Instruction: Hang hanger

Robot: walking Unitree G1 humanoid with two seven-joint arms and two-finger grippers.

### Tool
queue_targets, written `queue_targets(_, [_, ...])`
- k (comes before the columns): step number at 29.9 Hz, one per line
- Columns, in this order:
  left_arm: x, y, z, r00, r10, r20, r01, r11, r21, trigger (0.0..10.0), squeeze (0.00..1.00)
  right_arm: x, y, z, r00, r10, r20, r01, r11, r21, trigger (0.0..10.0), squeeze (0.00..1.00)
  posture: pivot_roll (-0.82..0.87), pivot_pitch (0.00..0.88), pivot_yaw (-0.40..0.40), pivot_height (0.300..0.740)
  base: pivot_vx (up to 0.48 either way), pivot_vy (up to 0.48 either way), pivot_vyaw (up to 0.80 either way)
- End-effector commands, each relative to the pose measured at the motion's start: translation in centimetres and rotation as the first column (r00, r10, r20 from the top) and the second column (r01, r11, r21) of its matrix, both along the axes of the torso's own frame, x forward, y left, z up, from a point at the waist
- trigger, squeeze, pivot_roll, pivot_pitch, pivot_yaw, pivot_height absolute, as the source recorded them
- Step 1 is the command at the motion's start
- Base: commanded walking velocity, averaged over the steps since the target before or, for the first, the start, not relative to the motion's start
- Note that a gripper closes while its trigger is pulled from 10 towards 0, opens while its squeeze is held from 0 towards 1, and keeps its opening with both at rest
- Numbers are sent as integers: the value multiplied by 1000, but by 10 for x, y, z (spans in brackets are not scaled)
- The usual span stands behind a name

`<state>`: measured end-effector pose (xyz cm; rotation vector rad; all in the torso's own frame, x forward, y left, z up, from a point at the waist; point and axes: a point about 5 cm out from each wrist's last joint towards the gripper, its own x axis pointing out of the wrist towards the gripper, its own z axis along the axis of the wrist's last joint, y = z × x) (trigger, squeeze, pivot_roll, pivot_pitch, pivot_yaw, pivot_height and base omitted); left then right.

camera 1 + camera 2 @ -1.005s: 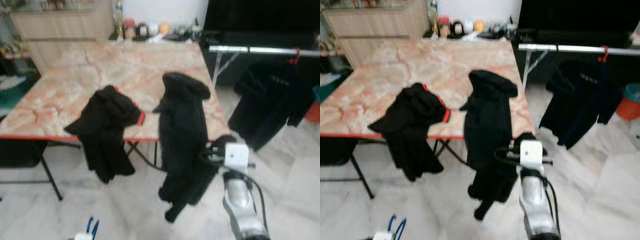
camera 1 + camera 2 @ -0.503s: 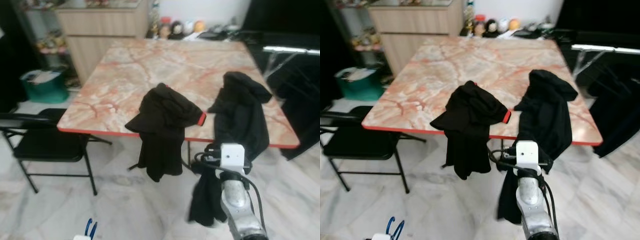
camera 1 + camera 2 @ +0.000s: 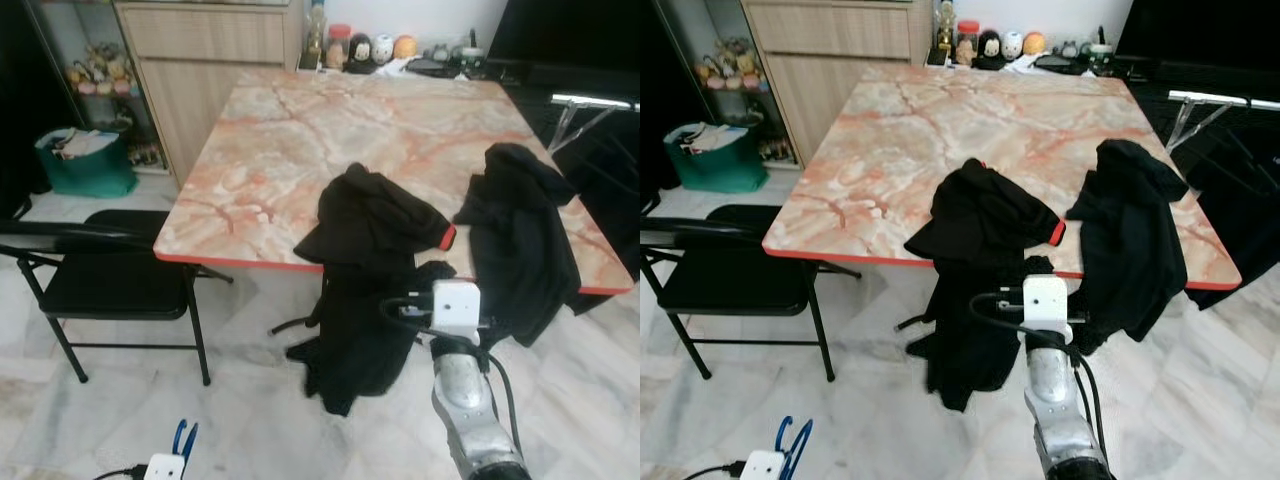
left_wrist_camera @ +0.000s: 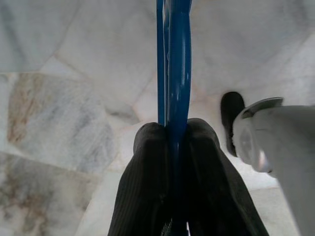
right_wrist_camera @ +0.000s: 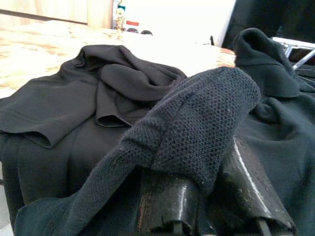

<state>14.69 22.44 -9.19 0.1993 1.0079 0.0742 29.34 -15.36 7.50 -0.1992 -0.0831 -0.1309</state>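
Observation:
A blue hanger [image 4: 173, 64] is clamped between the black ribbed fingers [image 4: 147, 172] of my left gripper [image 4: 170, 142], low over the marble floor. Its blue tip [image 3: 183, 438] shows at the bottom left of the left eye view. My right gripper [image 3: 436, 270] is raised in front of the table's near edge, shut, its fingers holding a black knit garment [image 3: 370, 215] that hangs down. A second black garment [image 3: 520, 230] hangs over the edge further right. The end of a silver clothes rail [image 3: 590, 100] stands at the far right.
The marble-topped table [image 3: 300, 130] with a red rim is straight ahead, jars [image 3: 365, 48] along its far edge. A black folding chair [image 3: 110, 285] stands at its left, a green bag [image 3: 85, 160] and a wooden cabinet [image 3: 210, 50] behind.
The camera has swung left: the rail and the dark garment hanging on it slid out to the right, and the chair and cabinet came in. My right arm stays raised before the table.

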Motion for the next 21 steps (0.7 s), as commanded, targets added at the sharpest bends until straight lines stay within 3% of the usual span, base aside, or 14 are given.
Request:
queue_targets(1, [-4,1,-2,1000,16,-17,-16,1000,-6,10000,0,2,-2,9,999,-11,41,11,1000,-7,10000,0,33,0,-16,740,0,0,0])
queue_targets(8, [0,2,0,1000,27,4,-27,999,-17,10000,0,14,-5,37,992,5,126,0,999,-42,10000,0,32,0,-14,740,0,0,0])
queue_targets(12, [2,4,2,1000,22,10,-22,1000,-18,10000,0,36,-2,84,970,23,242,-12,999,-46,10000,0,21,0,-2,740,0,0,0])
queue_targets(13, [2,5,2,1000,22,10,-22,1000,-17,10000,0,43,2,106,952,40,302,-25,998,-52,10000,0,20,0,0,740,0,0,0])
queue_targets(14, [2,5,2,1000,22,10,-22,1000,-17,10000,0,43,2,106,952,40,302,-25,998,-52,10000,0,20,0,0,740,0,0,0])
queue_targets(18, [2,5,2,1000,22,12,-22,1000,-18,10000,0,55,11,146,916,57,398,-39,998,-53,10000,0,26,0,-3,740,0,0,0])
queue_targets(21, [2,4,2,1000,21,15,-21,1000,-23,10000,0,59,14,157,905,56,421,-42,998,-42,10000,0,24,0,0,740,0,0,0])
